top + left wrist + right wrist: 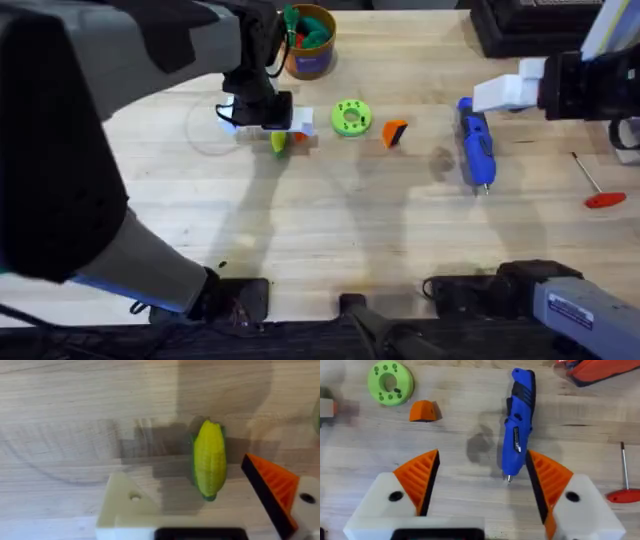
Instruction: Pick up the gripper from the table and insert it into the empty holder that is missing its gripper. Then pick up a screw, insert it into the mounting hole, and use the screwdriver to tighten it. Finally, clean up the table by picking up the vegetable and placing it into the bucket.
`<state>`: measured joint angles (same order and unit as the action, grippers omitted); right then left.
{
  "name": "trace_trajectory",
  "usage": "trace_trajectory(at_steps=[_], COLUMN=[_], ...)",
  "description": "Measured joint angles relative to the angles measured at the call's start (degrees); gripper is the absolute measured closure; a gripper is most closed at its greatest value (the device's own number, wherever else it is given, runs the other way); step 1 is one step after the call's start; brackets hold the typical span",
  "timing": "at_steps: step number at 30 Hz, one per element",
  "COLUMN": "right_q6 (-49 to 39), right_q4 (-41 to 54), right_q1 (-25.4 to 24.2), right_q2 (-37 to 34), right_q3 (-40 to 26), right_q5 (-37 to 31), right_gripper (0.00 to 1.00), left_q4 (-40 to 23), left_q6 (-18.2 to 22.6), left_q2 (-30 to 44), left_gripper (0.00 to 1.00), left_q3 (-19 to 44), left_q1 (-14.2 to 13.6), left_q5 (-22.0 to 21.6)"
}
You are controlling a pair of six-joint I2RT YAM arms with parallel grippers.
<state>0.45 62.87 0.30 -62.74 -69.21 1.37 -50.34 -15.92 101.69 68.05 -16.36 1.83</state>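
My left claw (210, 525) spread wide over the vegetable (209, 459), its long axis running between my fingers; right claw (482, 485) wide, empty, nearer the screwdriver (518, 425).

Overhead cam looks down and forward over the whole table. Right wrist cam sits higher than the left; it shares the screwdriver (518, 422) with overhead.

I worked at a robotics lab bench: a pale wooden tabletop (330, 230), my 2 arms' bases at its near edge, dark equipment (530, 25) stacked behind.
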Motion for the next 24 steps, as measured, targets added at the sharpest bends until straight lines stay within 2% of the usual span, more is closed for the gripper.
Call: trace_trajectory(at_steps=[9,11,13,15,17,18,20,21,24], right_q6=[0.0,0.0,0.0,0.0,0.0,0.0,0.0,0.0,0.0], right_q4=[0.0,0.0,0.0,0.0,0.0,0.0,0.0,0.0,0.0], right_q1=[0.0,0.0,0.0,0.0,0.0,0.0,0.0,0.0,0.0], right_q2=[0.0,0.0,0.0,0.0,0.0,0.0,0.0,0.0,0.0], right_q3=[0.0,0.0,0.0,0.0,0.0,0.0,0.0,0.0,0.0], right_q5=[0.0,0.0,0.0,0.0,0.0,0.0,0.0,0.0,0.0], right_gripper=[0.008,0.009,0.009,0.009,0.009,0.009,0.009,0.009,0.009], left_q4=[0.5,0.4,0.4,0.4,0.5,0.5,0.5,0.5,0.5], left_q6=[0.0,0.0,-0.1,-0.3,-0.3,-0.4,-0.4,-0.4,-0.4], left_q2=[1.2,1.2,1.2,1.2,1.2,1.2,1.2,1.2,1.2], left_gripper=[0.01,0.043,0.146,0.315,0.531,0.68,0.907,0.978,0.993], left_q3=[0.0,0.0,0.0,0.0,0.0,0.0,0.0,0.0,0.0], left_q1=[0.0,0.0,0.0,0.0,0.0,0.0,0.0,0.0,0.0], left_q5=[0.0,0.0,0.0,0.0,0.0,0.0,-0.1,-0.1,-0.1])
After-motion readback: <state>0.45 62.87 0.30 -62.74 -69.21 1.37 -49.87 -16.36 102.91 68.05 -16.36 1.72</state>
